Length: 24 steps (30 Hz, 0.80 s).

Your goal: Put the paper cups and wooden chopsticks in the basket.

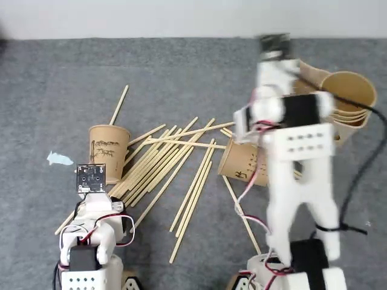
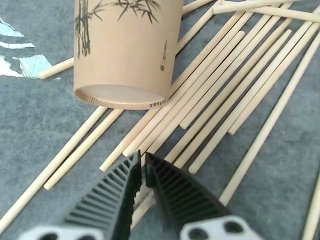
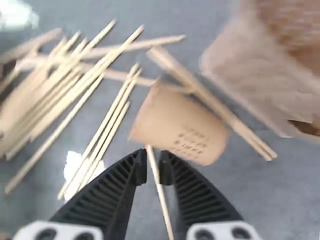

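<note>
The left arm (image 1: 91, 232) is sitting at the near left of the grey table (image 1: 181, 72). Its claw (image 2: 142, 165) is hanging low over the near end of the chopstick pile (image 2: 225, 85), with its jaws pressed almost together. A pale stick is showing through the slit, but it is not pinched.

Just beyond that claw, a paper cup (image 2: 125, 50) printed with bamboo is resting on the table, touching the left edge of the pile (image 1: 163, 160). One stray stick (image 1: 119, 104) is lying farther off behind the cup (image 1: 109, 151). A pale blue scrap (image 1: 59, 159) is lying to the cup's left.

The right arm (image 1: 290, 139) is standing tall on the right. Its claw (image 3: 152, 160) is hovering above a second cup (image 3: 177, 127), which is lying on its side right of the pile. These jaws are slightly spread, and a single chopstick (image 3: 155, 175) is showing in the gap between them. It is apparently the one lying on the table (image 1: 242, 211) near that cup (image 1: 243, 163).

A stack of nested cups (image 1: 349, 96) is lying at the far right, partly behind the right arm.
</note>
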Available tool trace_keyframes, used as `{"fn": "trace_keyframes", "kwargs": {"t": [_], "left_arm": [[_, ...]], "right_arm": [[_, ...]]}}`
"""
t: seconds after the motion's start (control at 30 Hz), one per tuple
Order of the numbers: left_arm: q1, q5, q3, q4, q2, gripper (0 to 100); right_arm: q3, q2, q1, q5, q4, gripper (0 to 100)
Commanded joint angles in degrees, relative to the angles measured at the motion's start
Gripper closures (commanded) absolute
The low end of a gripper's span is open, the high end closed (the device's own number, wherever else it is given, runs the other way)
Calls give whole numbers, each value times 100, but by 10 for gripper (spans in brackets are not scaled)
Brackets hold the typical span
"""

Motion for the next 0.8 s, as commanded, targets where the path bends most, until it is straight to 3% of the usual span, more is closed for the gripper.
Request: {"fn": "trace_keyframes", "kwargs": {"t": [0.0, 0.4, 0.57, 0.77], "left_arm": [[18, 26, -48, 26, -62, 986], [18, 26, -48, 26, -62, 986], [18, 26, -48, 26, -62, 986], [18, 26, -48, 26, -62, 986]], "right_arm": [[35, 277, -163, 545, 66, 838], [879, 796, 154, 3930, 224, 805], [1653, 382, 295, 4686, 22, 716], [2286, 303, 523, 5275, -752, 699]]}}
